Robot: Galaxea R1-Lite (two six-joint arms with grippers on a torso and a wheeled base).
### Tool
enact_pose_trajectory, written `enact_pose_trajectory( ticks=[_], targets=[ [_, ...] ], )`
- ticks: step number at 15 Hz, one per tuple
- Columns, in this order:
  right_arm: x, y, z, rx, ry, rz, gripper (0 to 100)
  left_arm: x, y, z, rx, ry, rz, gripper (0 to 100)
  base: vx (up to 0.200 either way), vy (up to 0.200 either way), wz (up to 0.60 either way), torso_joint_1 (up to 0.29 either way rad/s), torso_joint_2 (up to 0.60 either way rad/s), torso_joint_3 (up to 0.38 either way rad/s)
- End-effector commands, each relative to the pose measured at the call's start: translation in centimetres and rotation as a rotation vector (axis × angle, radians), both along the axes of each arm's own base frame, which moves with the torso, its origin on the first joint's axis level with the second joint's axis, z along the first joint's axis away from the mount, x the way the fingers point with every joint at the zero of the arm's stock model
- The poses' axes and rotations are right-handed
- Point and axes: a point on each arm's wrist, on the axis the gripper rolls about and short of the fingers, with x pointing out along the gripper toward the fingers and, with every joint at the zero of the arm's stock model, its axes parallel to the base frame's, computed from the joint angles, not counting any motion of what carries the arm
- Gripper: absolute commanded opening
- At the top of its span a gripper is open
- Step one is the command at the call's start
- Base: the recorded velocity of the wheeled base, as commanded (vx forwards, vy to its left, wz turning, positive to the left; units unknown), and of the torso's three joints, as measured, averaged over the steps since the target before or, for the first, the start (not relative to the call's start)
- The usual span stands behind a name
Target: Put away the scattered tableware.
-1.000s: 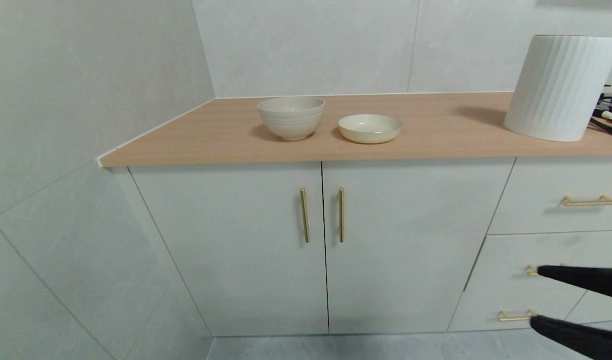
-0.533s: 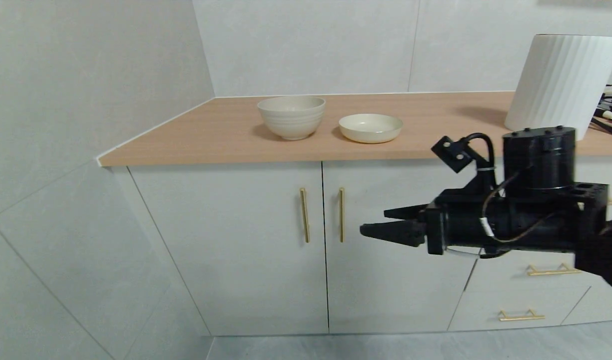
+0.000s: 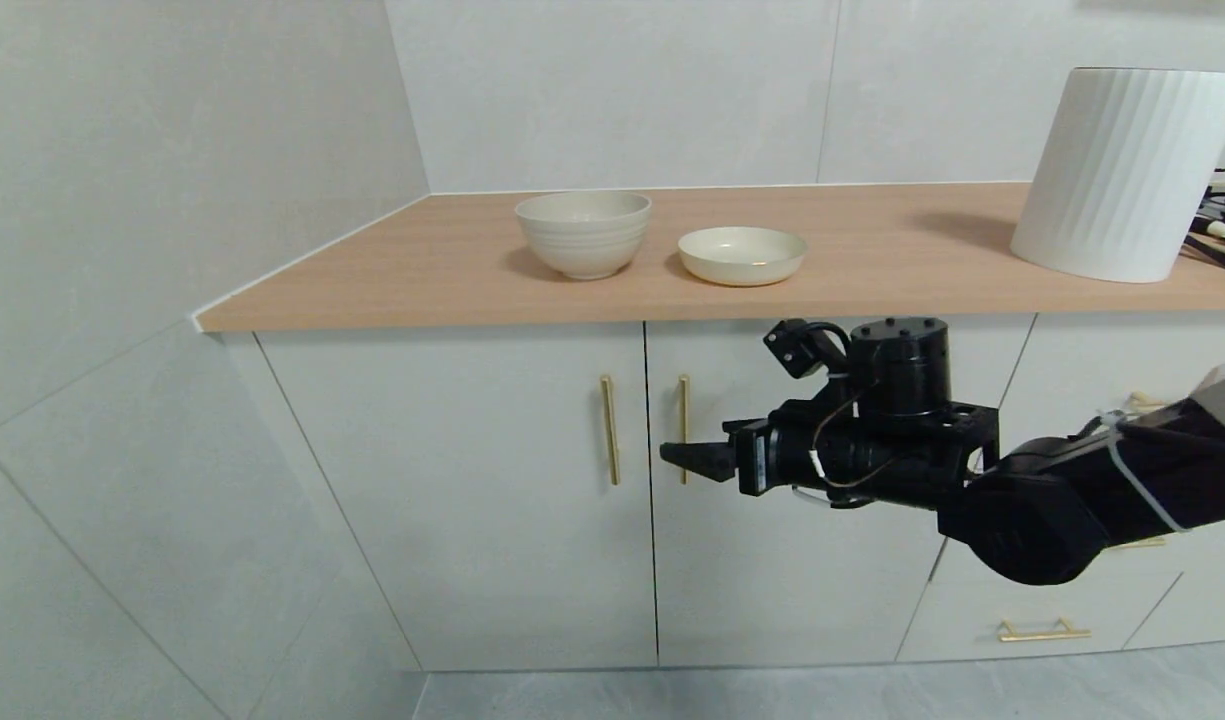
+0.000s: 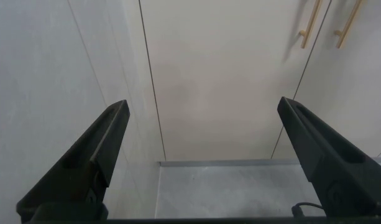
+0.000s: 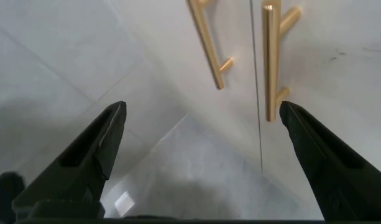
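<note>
1. While the right gripper (image 3: pixel 684 459) is hovering in front of the cabinet doors (image 3: pixel 472 480), its fingers are standing spread apart, gripping nothing.
2. Its tips are sitting right at the right door handle (image 3: pixel 683 428); whether they are touching it cannot be told. Across the door seam, the left door handle (image 3: pixel 609 430) is hanging just beside it.
3. Down low, the left gripper (image 4: pixel 202 115) is hanging with its pincer released and empty, facing the cabinet foot, the floor (image 4: pixel 221 193) and the side wall (image 4: pixel 41 74).
4. Up top, the ribbed beige bowl (image 3: pixel 583 235) is sitting upright on the wooden countertop (image 3: pixel 422 285), toward the corner on the robot's left.
5. Just beside it, on its right, the shallow cream dish (image 3: pixel 742 256) is sitting apart from it, not touching.
6. Both doors are sitting shut.
7. At the far right of the countertop, the white ribbed container (image 3: pixel 1122 175) is standing well apart from the dish.
</note>
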Motion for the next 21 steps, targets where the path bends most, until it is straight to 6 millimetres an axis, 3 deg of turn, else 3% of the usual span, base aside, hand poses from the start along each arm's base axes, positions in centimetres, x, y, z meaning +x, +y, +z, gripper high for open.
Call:
enact_pose_trajectory(
  ticks=[1, 11, 21],
  targets=[
    [1.4, 1.1, -2.1, -0.007, 0.013, -0.007, 100, 0.0, 0.0, 0.0, 0.000, 0.000, 0.000, 100, 0.000, 0.000, 0.00, 0.000, 0.00, 0.000],
    [5.0, 3.2, -3.9, 0.082, 0.003, -0.107, 100, 0.0, 0.0, 0.0, 0.000, 0.000, 0.000, 100, 0.000, 0.000, 0.00, 0.000, 0.00, 0.000],
    [4.1, 5.1, -4.9, 0.102, 0.033, -0.069, 100, 0.0, 0.0, 0.0, 0.000, 0.000, 0.000, 100, 0.000, 0.000, 0.00, 0.000, 0.00, 0.000]
  ],
)
